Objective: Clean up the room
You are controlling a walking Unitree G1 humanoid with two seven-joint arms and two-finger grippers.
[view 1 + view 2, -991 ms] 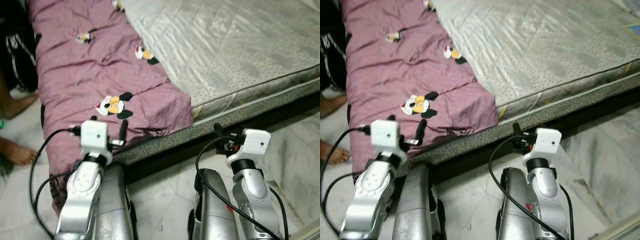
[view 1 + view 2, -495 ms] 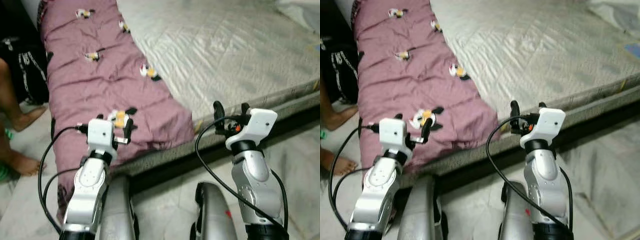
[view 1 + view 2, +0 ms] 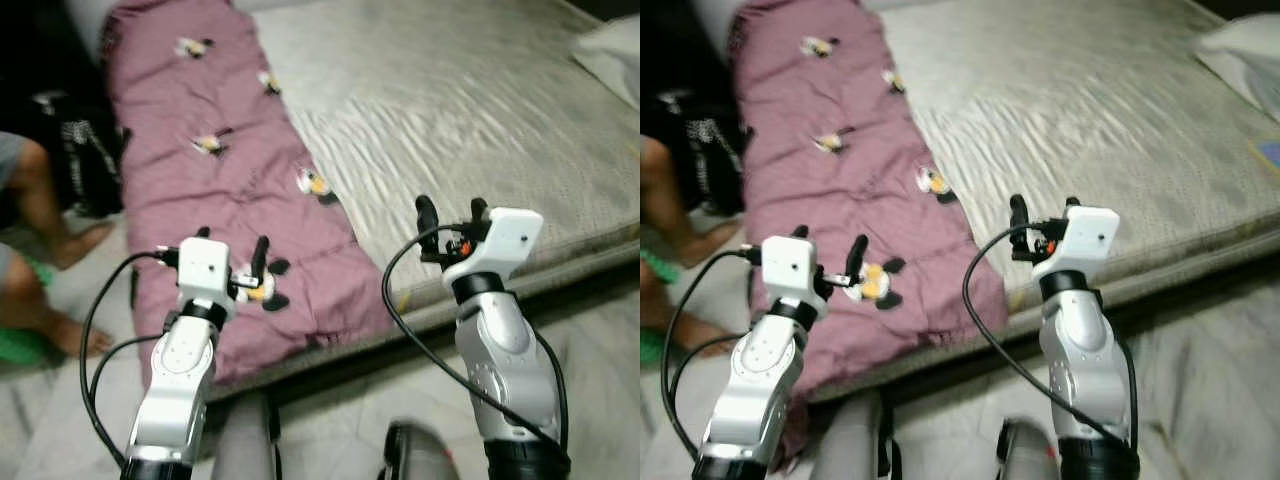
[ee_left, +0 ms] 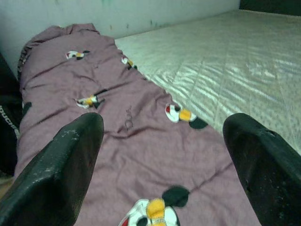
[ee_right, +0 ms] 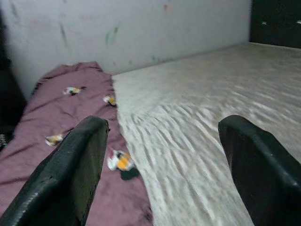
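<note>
Both silver arms are raised forward with forearms roughly level, the left pincer (image 3: 231, 257) and the right pincer (image 3: 452, 213) each pointing ahead, black fingers spread wide apart and gripping nothing, a black cable looping from each wrist.

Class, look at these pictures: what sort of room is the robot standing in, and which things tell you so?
Most likely a bedroom: a wide mattress lies low by the floor, a purple cartoon-print blanket is spread along one side, and a pillow sits at the far corner.
</note>
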